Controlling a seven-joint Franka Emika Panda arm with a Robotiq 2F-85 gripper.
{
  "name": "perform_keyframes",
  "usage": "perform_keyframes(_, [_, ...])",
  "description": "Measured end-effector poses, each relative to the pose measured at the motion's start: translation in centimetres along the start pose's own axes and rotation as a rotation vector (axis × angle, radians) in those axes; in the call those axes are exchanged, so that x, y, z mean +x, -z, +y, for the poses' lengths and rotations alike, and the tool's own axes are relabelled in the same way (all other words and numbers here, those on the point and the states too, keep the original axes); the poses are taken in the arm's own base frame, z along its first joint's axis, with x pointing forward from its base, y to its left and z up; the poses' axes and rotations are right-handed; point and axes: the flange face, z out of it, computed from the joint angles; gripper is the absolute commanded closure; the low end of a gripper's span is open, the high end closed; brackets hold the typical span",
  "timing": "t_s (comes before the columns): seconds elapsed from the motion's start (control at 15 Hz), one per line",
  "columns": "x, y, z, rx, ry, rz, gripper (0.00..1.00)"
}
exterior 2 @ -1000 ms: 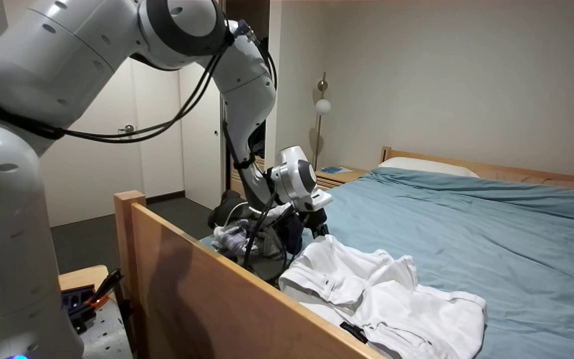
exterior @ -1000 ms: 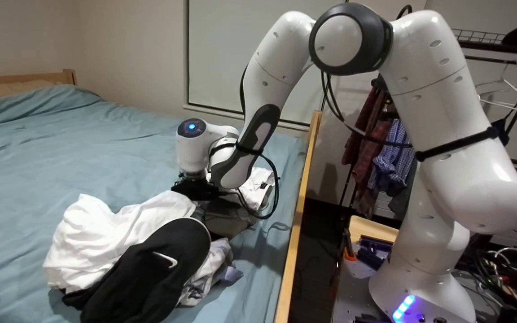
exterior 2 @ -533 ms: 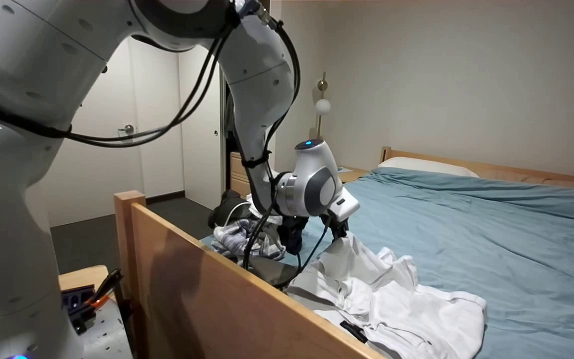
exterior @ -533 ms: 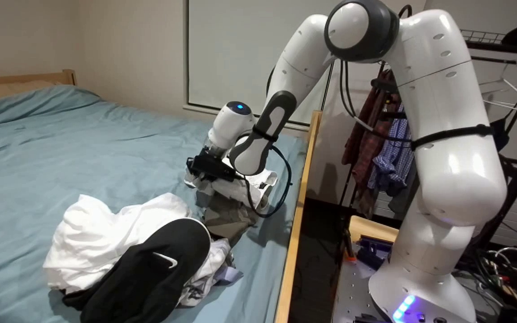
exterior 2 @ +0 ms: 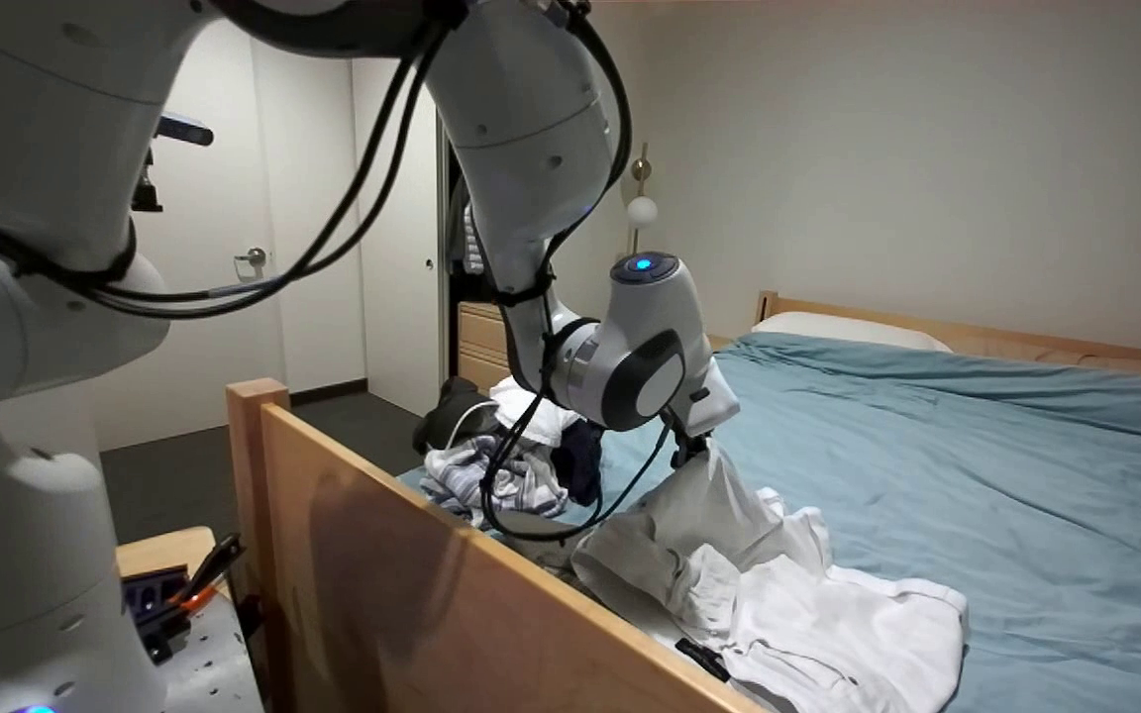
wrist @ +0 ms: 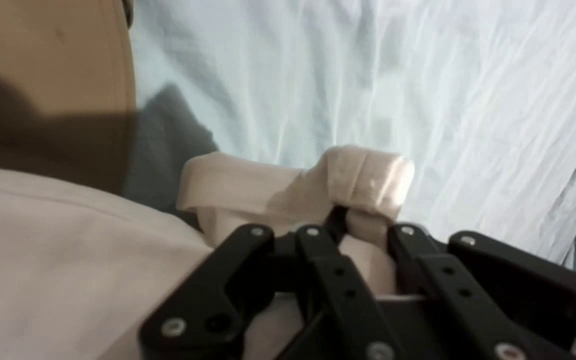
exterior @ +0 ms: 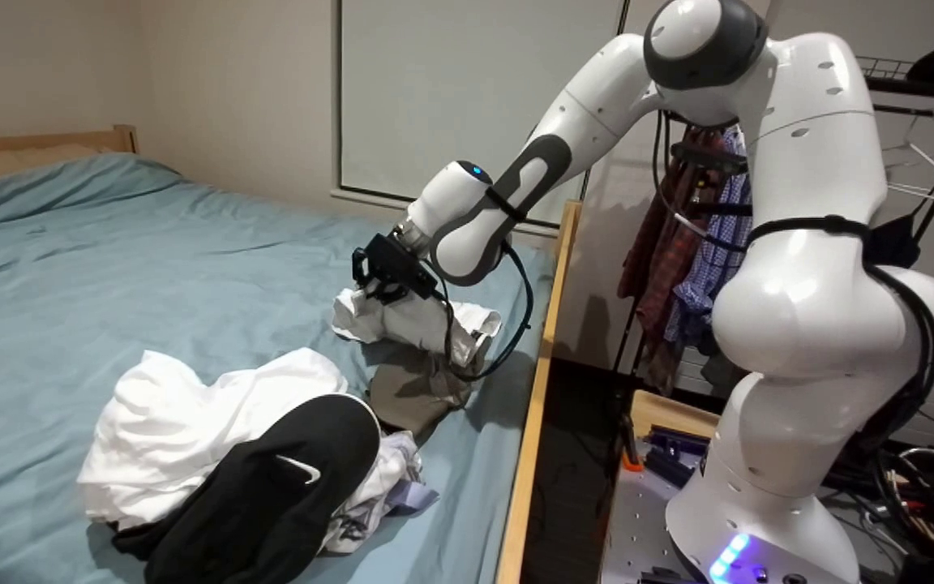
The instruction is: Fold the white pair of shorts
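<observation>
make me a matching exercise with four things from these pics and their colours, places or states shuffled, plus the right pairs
Column one:
1. shorts
2. gripper
3. bed cover
4. pillow

Column two:
A. blue-green, spread wide
B. by the wooden headboard
C. white, partly raised
D. closed on item 1

Right pairs: 1-C; 2-D; 3-A; 4-B

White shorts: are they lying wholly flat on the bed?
No, in an exterior view the gripper holds part of the shorts raised off the bed.

Black cap (exterior: pixel 272 487), blue bedding (exterior: pixel 216 276), wooden footboard (exterior 2: pixel 491 614), hanging plaid shirts (exterior: pixel 661 251), globe lamp (exterior 2: pixel 642 211)
</observation>
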Motion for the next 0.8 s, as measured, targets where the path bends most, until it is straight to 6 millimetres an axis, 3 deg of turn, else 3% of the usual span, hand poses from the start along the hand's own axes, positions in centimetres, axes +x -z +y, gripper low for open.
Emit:
perform_keyframes(0.2, [2.1,2.3,-1.0,-0.027,-0.005,-0.019,0.90])
perform_keyframes(0.6, [2.5,1.9,-0.8,-0.032,-0.036,-0.024,0.92])
perform_keyframes(0.73, [4.3,2.8,-0.9,-0.056,-0.094,0.020,0.92])
perform_keyframes(0.8, [6.0,4.4,-1.3,-0.062,-0.131,0.062,0.92])
